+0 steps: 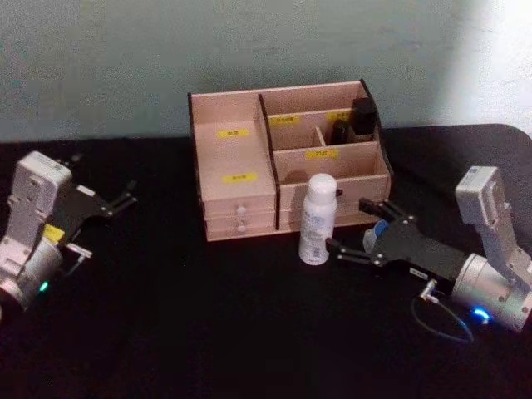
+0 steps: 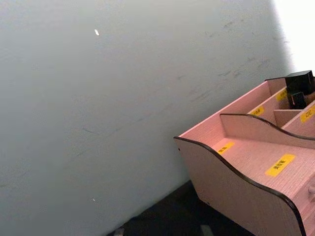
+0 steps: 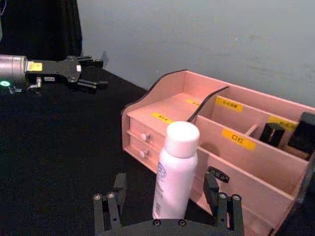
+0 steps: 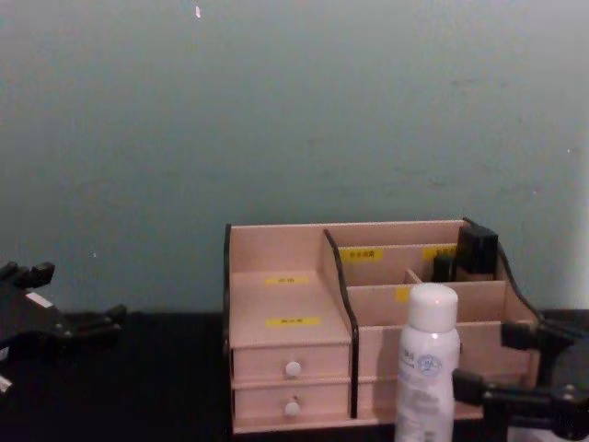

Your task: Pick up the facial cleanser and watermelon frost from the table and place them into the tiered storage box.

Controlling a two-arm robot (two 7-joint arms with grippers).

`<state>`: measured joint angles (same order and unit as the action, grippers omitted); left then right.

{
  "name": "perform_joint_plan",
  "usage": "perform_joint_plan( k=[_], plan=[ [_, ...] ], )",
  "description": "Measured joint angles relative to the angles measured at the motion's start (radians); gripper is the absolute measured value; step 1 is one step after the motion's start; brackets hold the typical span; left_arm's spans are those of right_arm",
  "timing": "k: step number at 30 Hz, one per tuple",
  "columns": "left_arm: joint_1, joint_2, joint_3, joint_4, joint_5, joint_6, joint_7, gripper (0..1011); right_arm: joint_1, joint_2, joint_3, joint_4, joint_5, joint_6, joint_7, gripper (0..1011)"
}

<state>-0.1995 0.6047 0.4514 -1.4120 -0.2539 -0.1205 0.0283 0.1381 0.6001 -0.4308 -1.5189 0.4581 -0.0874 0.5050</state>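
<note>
On the black table [image 1: 208,324], just in front of the tiered storage box [image 1: 234,158]: the white bottle [image 1: 317,218] is standing upright, before the box's right half.
Bottle axis: the long axis is running vertical, the white cap is pointing up and the base is sitting on the table.
Right gripper [image 1: 347,224]: it is lying low over the table and reaching in from the right. Its jaws are gaping wide, with the bottle sitting at their mouth, not pinched. Cannot tell whether a finger is touching it.
Left gripper [image 1: 127,194]: it is idling at the table's left side, well apart from the box, jaws standing apart and gripping nothing.
Box: it is sitting at the back, near the grey wall [image 1: 249,41], with its compartments opening upward and its drawers facing the robot. Two black containers [image 1: 359,116] are standing in the rear right compartments.
Edges: the box front is crowding close behind the bottle.
Open room: bare table is stretching out in front of the bottle and to its left.
</note>
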Motion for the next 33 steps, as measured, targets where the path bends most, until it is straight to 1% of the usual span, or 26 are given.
perform_joint_plan(
  k=[10,12,20,33],
  plan=[
    [0.000,0.000,0.000,0.000,0.000,0.000,0.000,1001,0.035,-0.049,-0.003,0.063,-0.009,0.009,0.031,1002],
    [0.000,0.000,0.000,0.000,0.000,0.000,0.000,1001,0.046,-0.064,-0.003,0.083,-0.013,0.013,0.040,1003],
    [0.000,0.000,0.000,0.000,0.000,0.000,0.000,1001,0.068,-0.092,0.001,0.127,-0.021,0.025,0.051,1003],
    [0.000,0.000,0.000,0.000,0.000,0.000,0.000,1001,0.100,-0.125,-0.003,0.188,-0.032,0.032,0.068,1003]
  ],
)
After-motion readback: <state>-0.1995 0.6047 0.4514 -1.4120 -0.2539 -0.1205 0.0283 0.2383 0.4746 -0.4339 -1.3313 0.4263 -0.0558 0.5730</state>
